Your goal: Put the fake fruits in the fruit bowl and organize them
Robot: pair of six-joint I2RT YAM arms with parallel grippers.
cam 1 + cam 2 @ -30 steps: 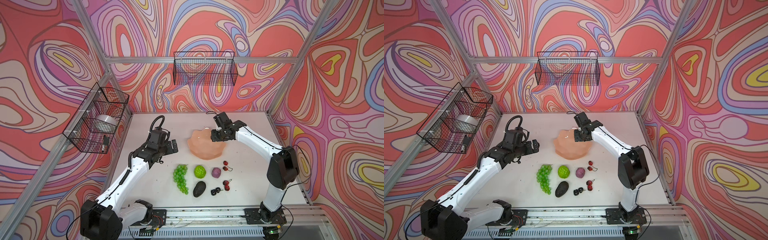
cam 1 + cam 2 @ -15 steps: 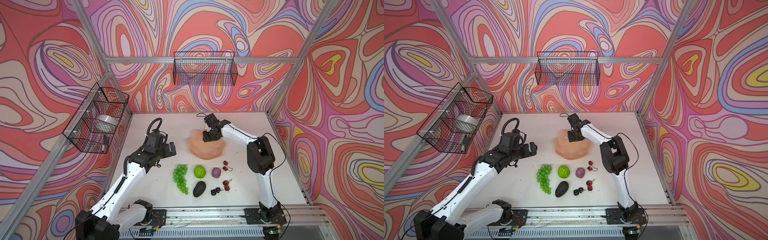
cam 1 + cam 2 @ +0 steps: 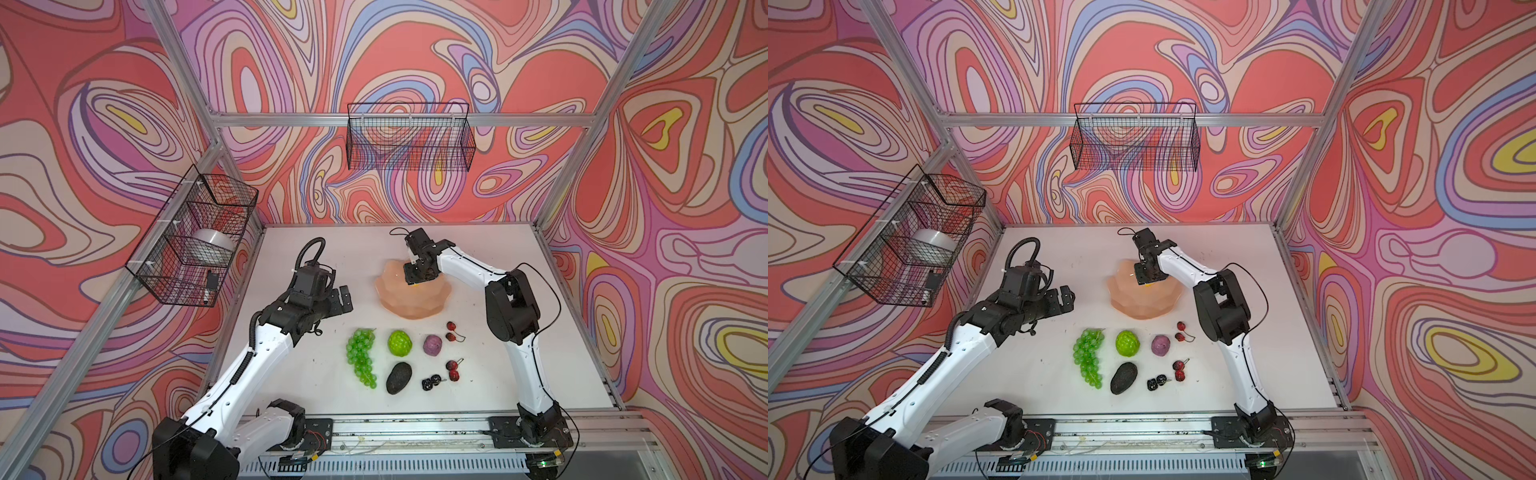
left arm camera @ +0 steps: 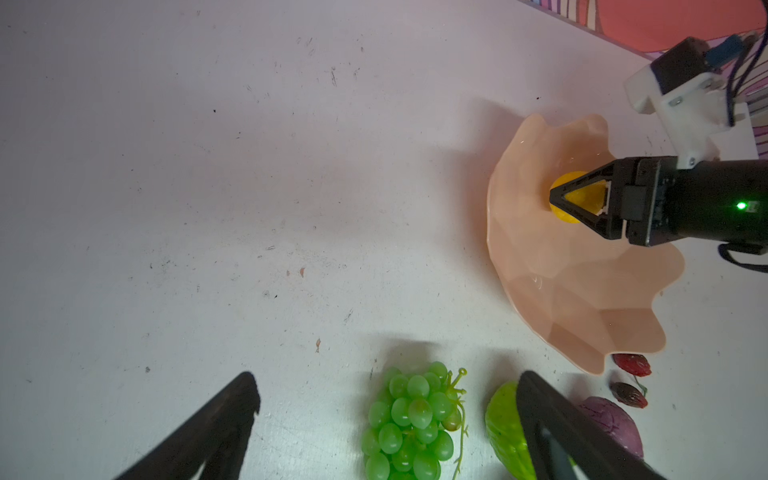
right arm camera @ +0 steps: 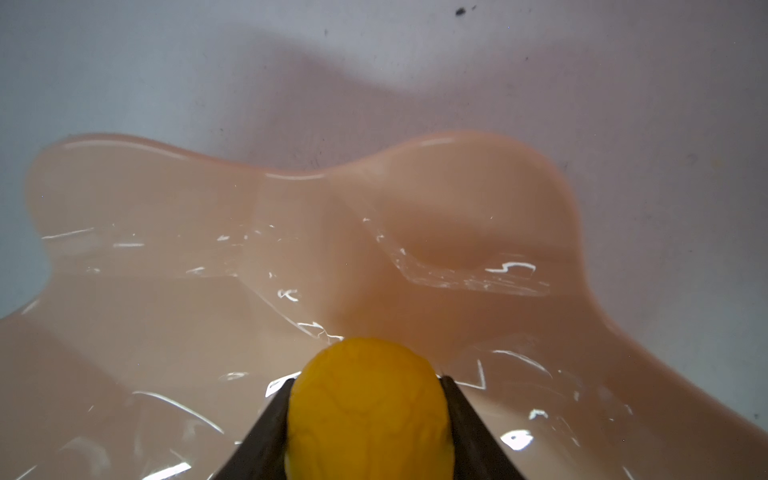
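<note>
The right end effector (image 3: 419, 277) grips the yellow fruit (image 5: 368, 415) across its middle, over the bowl (image 3: 409, 301). The fruit looks light, hard and slick, so a mid-body pinch suits it. The left end effector (image 3: 344, 296) hangs wide open above the bench (image 3: 291, 374), near the grapes (image 3: 360, 357).

The fruit bowl (image 5: 166, 332) is glossy smooth plastic (bright glints), the table (image 4: 208, 166) matt, scuffed.

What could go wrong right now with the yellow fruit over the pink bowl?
1. The round yellow plastic fruit, clamped in the right claw, is held over a sloped, glossy facet of the peach-pink wavy-rimmed bowl; once released, it may roll toward the low rim.
2. The claw hangs low over the shallow bowl, so pulling away could nudge it onto the red cherry pair beside its rim.
</note>
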